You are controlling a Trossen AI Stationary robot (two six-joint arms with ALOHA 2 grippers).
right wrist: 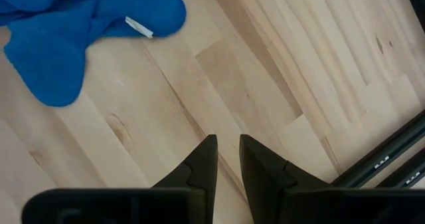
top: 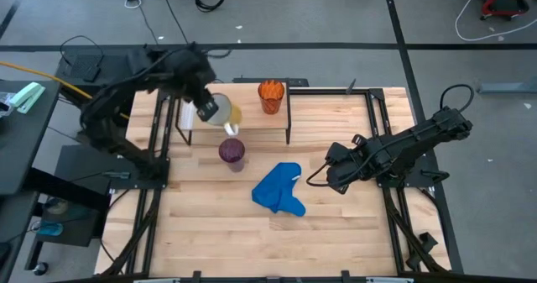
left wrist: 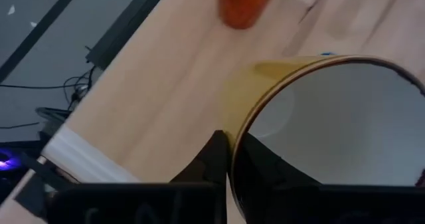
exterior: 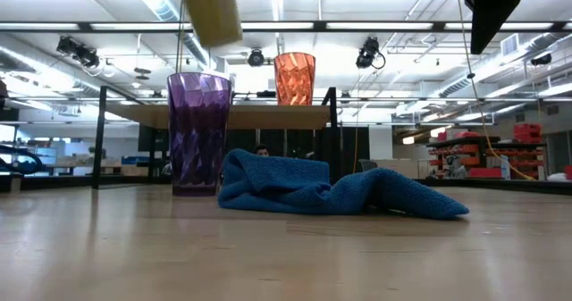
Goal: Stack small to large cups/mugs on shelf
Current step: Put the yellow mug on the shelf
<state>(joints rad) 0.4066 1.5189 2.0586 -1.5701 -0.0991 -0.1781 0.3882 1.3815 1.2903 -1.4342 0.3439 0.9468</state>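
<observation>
Left tool clenched on the rim of the mug, held raised over the shelf near its white-strip end; placement step underway, apparently requiring lowering beside the orange cup; right tool idle, slightly parted.

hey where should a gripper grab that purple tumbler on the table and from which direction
Grip the purple tumbler by its rim, coming straight down from above. It stands upright with its mouth open, in front of the shelf, so one finger could slip inside the wall. A side grip looks harder: the body is wide, and the blue cloth lies close on one side.
</observation>
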